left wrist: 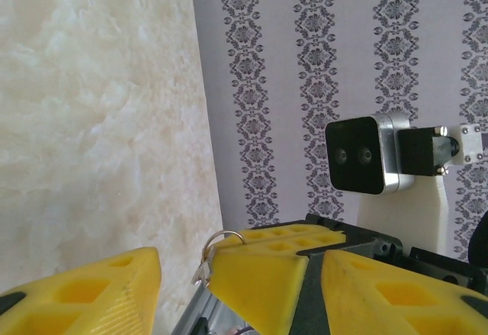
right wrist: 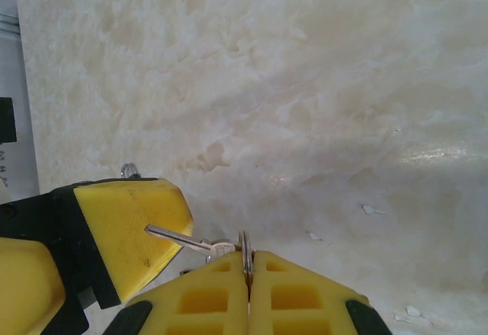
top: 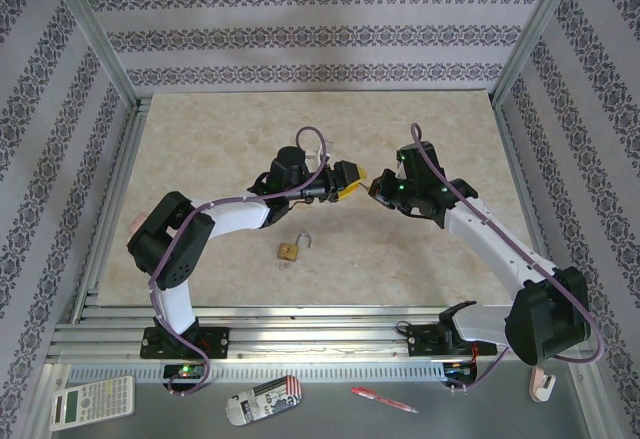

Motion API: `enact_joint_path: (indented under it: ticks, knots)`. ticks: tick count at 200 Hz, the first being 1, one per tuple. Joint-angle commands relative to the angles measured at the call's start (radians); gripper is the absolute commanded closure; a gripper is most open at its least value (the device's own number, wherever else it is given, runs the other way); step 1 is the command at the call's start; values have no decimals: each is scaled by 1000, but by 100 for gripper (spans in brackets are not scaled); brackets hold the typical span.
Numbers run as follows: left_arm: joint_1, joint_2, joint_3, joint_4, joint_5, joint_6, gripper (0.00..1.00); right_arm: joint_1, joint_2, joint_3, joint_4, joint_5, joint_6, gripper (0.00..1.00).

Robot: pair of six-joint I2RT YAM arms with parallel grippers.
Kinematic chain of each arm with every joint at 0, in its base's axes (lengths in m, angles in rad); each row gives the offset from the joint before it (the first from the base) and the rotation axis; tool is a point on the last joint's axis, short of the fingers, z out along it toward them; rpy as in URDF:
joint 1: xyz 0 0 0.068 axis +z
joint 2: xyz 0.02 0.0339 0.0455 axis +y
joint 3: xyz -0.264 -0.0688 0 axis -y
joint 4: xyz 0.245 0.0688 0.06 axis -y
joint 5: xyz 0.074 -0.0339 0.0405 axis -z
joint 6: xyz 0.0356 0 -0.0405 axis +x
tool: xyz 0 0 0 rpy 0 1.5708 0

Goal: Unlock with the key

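The key (right wrist: 179, 237) is held up above the middle of the table (top: 420, 249). It is thin and silver, and it points sideways. A small ring (right wrist: 245, 245) hangs on its wide end. My right claw (right wrist: 248, 262) is clenched on that end, with the ring squeezed between its two yellow fingers. My left claw (top: 350, 181) faces it from the left. Its fingers (left wrist: 84, 293) stand apart, one on each side of the key. The thin end of the key touches one of these fingers or goes just behind it; I cannot tell which. The brass padlock (top: 292, 251) lies on the table, nearer to me and a bit to the left, apart from both claws.
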Motion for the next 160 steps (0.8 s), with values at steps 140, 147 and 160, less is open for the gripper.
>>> enact_joint_path:
  ticks: [140,147,160]
  knots:
    - [-17,38,16,-5,-15,37,94,27,6,-32,66,-40,42,100]
    - [-17,39,13,-7,-13,39,99,26,2,-36,76,-47,44,100]
    - [-17,35,6,-8,-13,49,100,25,0,-47,94,-65,49,100]
